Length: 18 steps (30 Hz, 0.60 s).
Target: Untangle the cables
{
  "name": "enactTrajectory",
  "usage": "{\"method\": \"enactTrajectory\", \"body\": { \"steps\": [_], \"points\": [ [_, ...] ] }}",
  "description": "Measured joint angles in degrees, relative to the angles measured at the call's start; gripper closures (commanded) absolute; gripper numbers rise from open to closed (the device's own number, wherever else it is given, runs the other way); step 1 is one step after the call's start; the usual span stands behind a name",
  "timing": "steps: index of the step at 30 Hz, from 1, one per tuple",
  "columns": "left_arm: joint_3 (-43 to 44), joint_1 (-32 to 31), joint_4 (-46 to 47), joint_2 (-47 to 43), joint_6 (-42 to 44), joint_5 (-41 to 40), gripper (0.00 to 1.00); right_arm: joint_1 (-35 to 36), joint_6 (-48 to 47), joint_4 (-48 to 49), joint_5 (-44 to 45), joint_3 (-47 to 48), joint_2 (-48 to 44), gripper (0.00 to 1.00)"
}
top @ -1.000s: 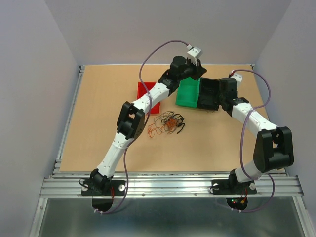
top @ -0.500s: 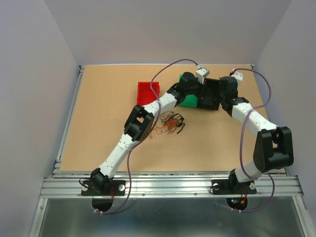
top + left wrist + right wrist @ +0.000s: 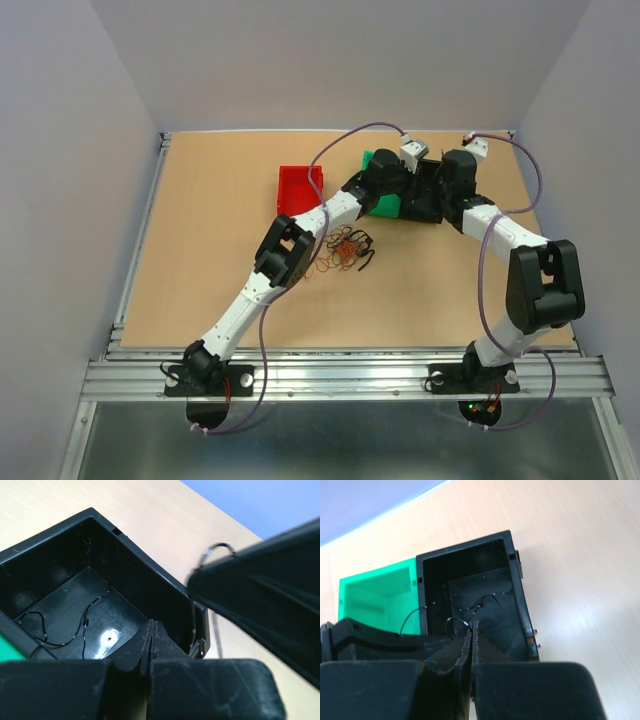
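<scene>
Left of the black plastic bin (image 3: pixel 428 205) sit a red plastic bin (image 3: pixel 298 188), the cables (image 3: pixel 338 252) bunched nearer, and a green plastic bin (image 3: pixel 370 587) touching it; thin black strands (image 3: pixel 84 625) lie inside it, left gripper (image 3: pixel 151 628) pressed closed above, right gripper (image 3: pixel 471 630) pinching a black wire loop (image 3: pixel 456 620).

Lab test cell: plain enclosure walls (image 3: pixel 330 60), aluminium mounting rail (image 3: pixel 340 378).

Light wood table (image 3: pixel 220 250), nothing fancy. Cables (image 3: pixel 340 252) sit in a loose tangle roughly mid-table. Red bin (image 3: pixel 300 188) is at about 11 o'clock from them. Green bin (image 3: pixel 385 205) and black bin (image 3: pixel 425 195) are side by side at 1 o'clock.
</scene>
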Motion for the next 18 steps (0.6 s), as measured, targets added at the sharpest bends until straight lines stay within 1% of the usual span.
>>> {"method": "enactTrajectory", "body": {
  "steps": [9, 18],
  "points": [
    [0.0, -0.4, -0.5, 0.1, -1.2, -0.1, 1.00, 0.0, 0.1, 8.4, -0.3, 0.1, 5.5, 0.99],
    [0.1, -0.5, -0.8, 0.1, -1.3, -2.3, 1.00, -1.6, 1.2, 10.3, -0.1, 2.5, 13.8, 1.00]
  ]
}}
